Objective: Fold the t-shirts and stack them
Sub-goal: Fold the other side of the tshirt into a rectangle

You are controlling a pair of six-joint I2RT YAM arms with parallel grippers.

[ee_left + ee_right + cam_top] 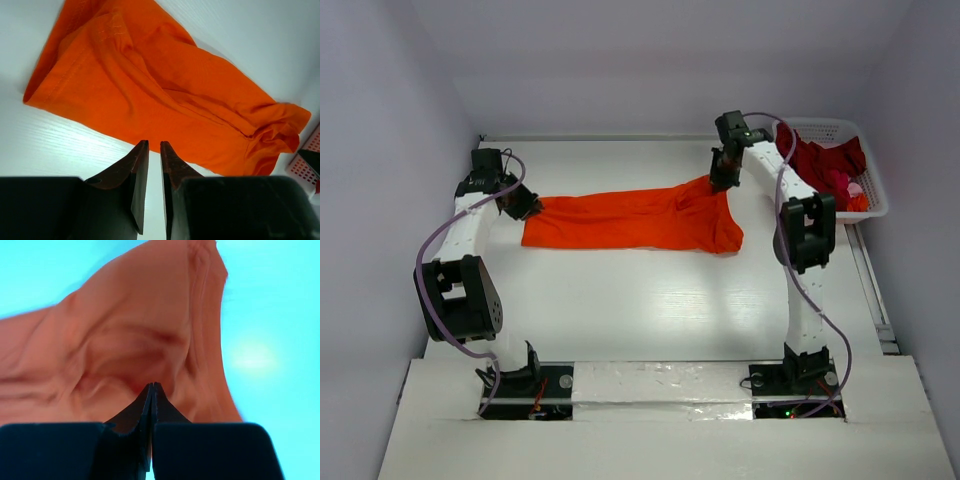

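At the left, the left tool point(523, 205) hovers well above the left end of the orange t-shirt point(620, 222). Its wrist view shows the jaws a thin slit apart, with bare tabletop point(650, 310) showing through, no cloth between them, and the tips just at the shirt's edge. The shirt lies drawn out in a long band across the middle of the tabletop. It seems doubled over lengthwise but is rumpled toward its right end, so I judge the fold begun and not finished. At that right end the right tool point(722, 180) has its jaws pressed together on nothing, above the orange cloth. At the far right, the dark red t-shirts point(820, 160) lie heaped and unfolded in the basket point(876, 205). No stack exists yet, so most of the task is left.
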